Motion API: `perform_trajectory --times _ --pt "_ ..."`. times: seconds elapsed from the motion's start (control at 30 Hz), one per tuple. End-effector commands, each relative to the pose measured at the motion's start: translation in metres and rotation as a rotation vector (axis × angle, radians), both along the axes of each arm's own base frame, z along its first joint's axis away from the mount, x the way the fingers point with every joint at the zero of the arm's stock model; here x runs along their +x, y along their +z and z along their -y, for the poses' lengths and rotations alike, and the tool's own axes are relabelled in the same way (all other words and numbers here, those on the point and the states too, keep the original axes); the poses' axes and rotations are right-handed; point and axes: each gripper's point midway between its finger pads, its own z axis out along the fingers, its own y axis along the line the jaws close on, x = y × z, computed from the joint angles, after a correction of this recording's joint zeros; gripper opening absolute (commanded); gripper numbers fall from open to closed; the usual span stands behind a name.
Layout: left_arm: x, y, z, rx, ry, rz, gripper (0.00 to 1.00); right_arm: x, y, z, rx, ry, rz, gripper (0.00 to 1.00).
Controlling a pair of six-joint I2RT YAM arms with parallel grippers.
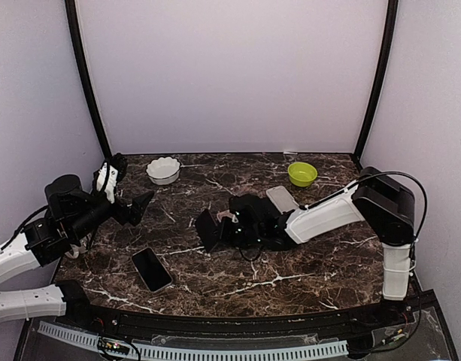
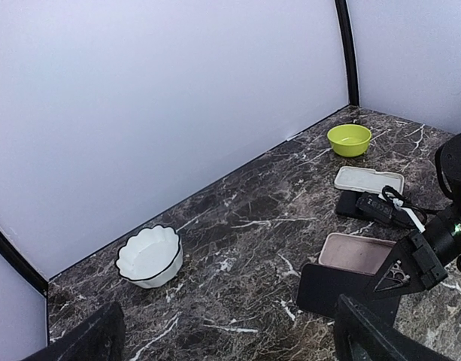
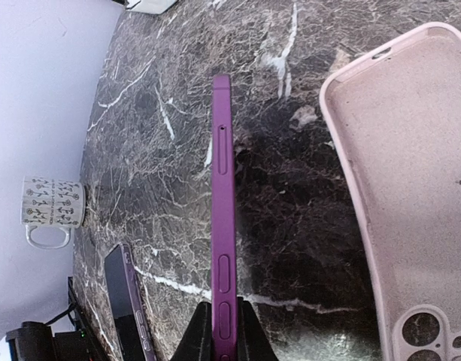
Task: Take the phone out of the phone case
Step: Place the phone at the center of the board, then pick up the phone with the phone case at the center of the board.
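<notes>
While the right claw (image 3: pixel 221 322) was clamped shut on the phone (image 3: pixel 221 188), only one short end of that purple slab was pinched between the fingers. The rest stood out edge-on above the table (image 3: pixel 177 113). Whether its lower edge touched the marble could not be told. The case (image 3: pixel 410 188) was seen just beside it, hollow side up and empty, so the phone was judged already freed and only a setting-down was judged left.

The left claw (image 2: pixel 228 323) was held wide with nothing in it, raised above the table well to the left. Farther out, a second phone (image 1: pixel 151 268) lay flat near the front edge and a white case (image 1: pixel 281 198) lay behind the right arm. A green bowl (image 1: pixel 302 174) and a white bowl (image 1: pixel 163 170) stood at the back, and a mug (image 3: pixel 53 210) at the far left.

Trouble was judged most likely from the narrow hold. With so little of the phone gripped, a quick swing or a tilt could let it pivot between the fingers and slip onto the marble. If it were let go on edge, it would topple, perhaps onto the case rim. A careless lowering to the left could also bring it down across the second phone.
</notes>
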Motion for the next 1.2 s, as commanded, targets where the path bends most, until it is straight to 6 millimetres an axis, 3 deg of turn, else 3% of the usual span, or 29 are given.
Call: perform_trajectory --times 0.0,0.1,0.27,0.4,0.53,0.67,0.7,0.73,0.77,0.8,0.87,0.9,0.93,0.97,1.0,1.03,1.17 --pt "-0.001 -0.005 -0.004 0.000 0.017 0.003 0.99 0.005 -0.013 0.022 -0.004 -0.070 -0.041 0.18" --pt "0.001 -0.008 -0.004 0.011 0.023 -0.004 0.99 0.004 -0.023 0.034 -0.055 -0.071 -0.036 0.30" --pt "0.003 -0.016 -0.002 0.033 0.019 -0.022 0.99 0.010 -0.026 0.052 -0.127 -0.078 0.003 0.32" --pt "0.006 -0.020 -0.004 0.053 0.035 -0.029 0.99 0.017 -0.011 0.059 -0.213 -0.034 0.106 0.33" --pt "0.011 -0.023 -0.010 0.064 0.086 -0.028 0.99 0.015 0.011 0.046 -0.294 0.082 0.229 0.34" --pt "0.017 -0.018 -0.013 0.052 0.134 -0.059 0.99 0.019 0.016 0.051 -0.370 0.096 0.290 0.36" --pt "0.018 -0.025 -0.014 0.047 0.146 -0.106 0.99 0.021 0.020 0.051 -0.377 0.102 0.307 0.37" --pt "0.018 -0.015 -0.013 0.019 0.150 -0.118 0.99 0.021 0.026 0.049 -0.374 0.111 0.327 0.37" --pt "0.016 -0.025 -0.013 -0.004 0.163 -0.186 0.99 0.022 0.031 0.047 -0.371 0.119 0.345 0.38" --pt "0.014 -0.020 -0.009 -0.041 0.145 -0.214 0.99 0.023 0.038 0.045 -0.368 0.125 0.365 0.39" --pt "0.007 -0.030 -0.002 -0.106 0.127 -0.336 0.99 0.025 0.050 0.042 -0.369 0.137 0.405 0.41" --pt "0.001 -0.046 -0.003 -0.135 0.151 -0.434 0.99 0.027 0.056 0.041 -0.382 0.134 0.425 0.43" --pt "-0.002 -0.045 0.000 -0.170 0.152 -0.482 0.99 0.027 0.060 0.038 -0.392 0.144 0.442 0.47" --pt "-0.008 -0.063 -0.003 -0.186 0.199 -0.592 0.99 0.025 0.063 0.035 -0.400 0.156 0.462 0.51" --pt "-0.011 -0.062 -0.002 -0.210 0.211 -0.638 0.99 0.022 0.066 0.031 -0.411 0.171 0.482 0.57" --pt "-0.019 -0.082 -0.007 -0.201 0.273 -0.743 0.99 0.018 0.070 0.026 -0.413 0.184 0.499 0.64" --pt "-0.033 -0.105 -0.031 -0.133 0.434 -0.878 0.99 -0.009 0.072 0.003 -0.497 0.283 0.576 0.81"
